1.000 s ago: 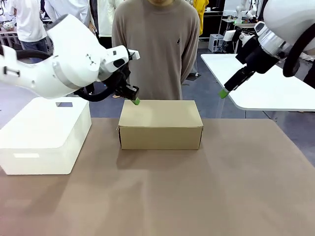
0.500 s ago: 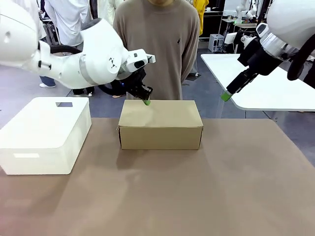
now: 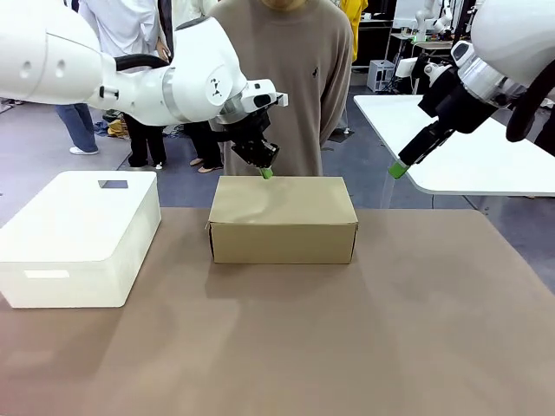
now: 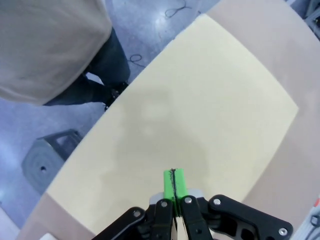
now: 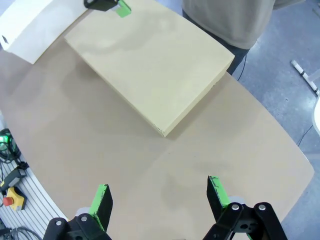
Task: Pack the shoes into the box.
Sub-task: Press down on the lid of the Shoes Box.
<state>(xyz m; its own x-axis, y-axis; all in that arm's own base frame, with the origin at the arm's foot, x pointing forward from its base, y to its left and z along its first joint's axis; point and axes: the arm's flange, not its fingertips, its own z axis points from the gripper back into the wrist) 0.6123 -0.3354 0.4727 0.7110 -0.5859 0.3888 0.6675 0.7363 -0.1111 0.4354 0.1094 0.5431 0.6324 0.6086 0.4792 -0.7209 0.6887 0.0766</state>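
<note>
Jaws: left gripper pressed together on nothing, right gripper spread wide, empty. Table lies under both. White box sits well off to the side of the left jaws. Box, lid down, is directly below the left jaws and well ahead of the right ones. Person's sweater just beyond the left jaws.

A white rectangular box sits on the brown table, a person standing beyond.
</note>
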